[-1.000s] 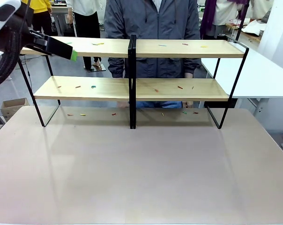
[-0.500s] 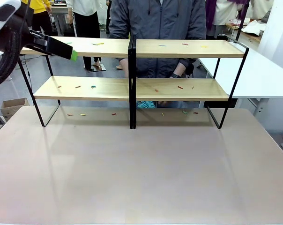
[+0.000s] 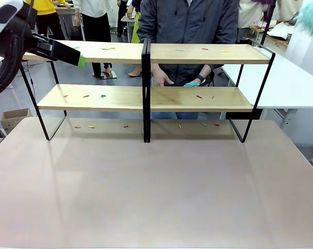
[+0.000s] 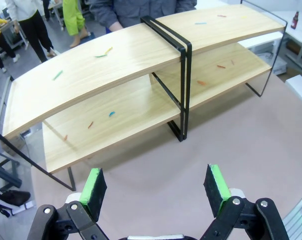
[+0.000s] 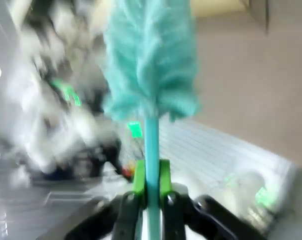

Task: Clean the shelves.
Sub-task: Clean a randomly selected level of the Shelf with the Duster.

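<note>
1. Light-wood shelves [image 3: 198,98] in a black frame stood at the far side of the beige-pink tabletop [image 3: 156,187]. Both tiers were strewn with small coloured scraps [image 3: 103,96].
2. Left gripper [image 4: 156,182] hung near the upper board's left end, jaws spread wide, grasping nothing.
3. Right gripper [image 5: 152,176] was clenched on the thin handle of a teal duster [image 5: 151,75].
4. A person [image 3: 187,21] stood behind the shelves.

The right wrist view is blurred throughout: the duster [image 5: 151,65] runs past the top edge, and the room behind it is unreadable. In the front view the coloured scraps [image 3: 103,96] on the shelves [image 3: 198,54] are too small to identify. The boards hide parts of the person [image 3: 187,21] behind, and the left arm [image 3: 6,41] is cut off by the picture's edge.
</note>
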{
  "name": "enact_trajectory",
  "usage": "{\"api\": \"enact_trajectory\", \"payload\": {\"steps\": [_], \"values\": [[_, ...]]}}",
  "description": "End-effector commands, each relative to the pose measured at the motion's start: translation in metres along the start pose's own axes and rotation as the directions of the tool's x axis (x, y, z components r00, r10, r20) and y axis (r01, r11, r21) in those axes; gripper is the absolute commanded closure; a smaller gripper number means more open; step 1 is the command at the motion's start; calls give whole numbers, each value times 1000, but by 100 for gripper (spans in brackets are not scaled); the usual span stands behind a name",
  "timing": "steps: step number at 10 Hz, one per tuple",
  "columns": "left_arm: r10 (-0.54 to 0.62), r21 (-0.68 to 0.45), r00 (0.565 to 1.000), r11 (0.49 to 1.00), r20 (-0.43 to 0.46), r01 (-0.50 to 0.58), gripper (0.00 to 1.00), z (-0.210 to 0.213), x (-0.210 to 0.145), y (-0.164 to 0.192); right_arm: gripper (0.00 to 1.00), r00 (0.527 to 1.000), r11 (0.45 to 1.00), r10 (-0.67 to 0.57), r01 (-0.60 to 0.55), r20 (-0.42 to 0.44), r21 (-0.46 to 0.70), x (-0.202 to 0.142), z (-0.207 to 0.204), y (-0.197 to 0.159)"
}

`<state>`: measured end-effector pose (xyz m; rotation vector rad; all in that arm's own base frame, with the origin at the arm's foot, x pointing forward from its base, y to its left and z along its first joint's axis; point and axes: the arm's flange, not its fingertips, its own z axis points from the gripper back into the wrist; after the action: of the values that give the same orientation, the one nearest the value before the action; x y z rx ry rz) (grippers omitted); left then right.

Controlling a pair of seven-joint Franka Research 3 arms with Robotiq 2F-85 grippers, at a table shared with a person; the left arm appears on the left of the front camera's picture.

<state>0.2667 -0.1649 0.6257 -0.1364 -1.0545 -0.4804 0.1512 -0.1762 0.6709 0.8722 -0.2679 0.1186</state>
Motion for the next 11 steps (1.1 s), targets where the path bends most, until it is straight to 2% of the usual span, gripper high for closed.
{"api": "enact_trajectory", "payload": {"steps": [1,2,3,4,5,6,7,8,9,10,11], "values": [[1,-1,1000,1000,6,-1,0,-1,-3,1,88,831,927,250,-354,-496,-126,-27,-64,1],[1,-1,1000,1000,6,-1,0,-1,-3,1,88,799,913,278,-392,-533,-112,-25,-93,3],[1,-1,1000,1000,6,-1,0,-1,-3,1,88,741,892,351,-451,-573,-36,-18,-124,6],[1,-1,1000,1000,6,-1,0,-1,-3,1,88,745,911,266,-402,-612,-93,-2,-164,8],[1,-1,1000,1000,6,-1,0,-1,-3,1,88,879,972,154,-218,-450,-93,-32,-109,11],[1,-1,1000,1000,6,-1,0,-1,-3,1,88,879,972,154,-218,-450,-93,-32,-109,11],[1,-1,1000,1000,6,-1,0,-1,-3,1,88,795,947,210,-311,-568,-85,-19,-157,16],[1,-1,1000,1000,6,-1,0,-1,-3,1,88,778,924,163,-336,-607,-182,-14,-177,21],[1,-1,1000,1000,6,-1,0,-1,-3,1,88,724,910,191,-384,-663,-158,0,-202,19],[1,-1,1000,1000,6,-1,0,-1,-3,1,88,720,915,170,-369,-672,-164,17,-225,13],[1,-1,1000,1000,6,-1,0,-1,-3,1,88,750,919,138,-341,-646,-200,34,-248,6]]}}
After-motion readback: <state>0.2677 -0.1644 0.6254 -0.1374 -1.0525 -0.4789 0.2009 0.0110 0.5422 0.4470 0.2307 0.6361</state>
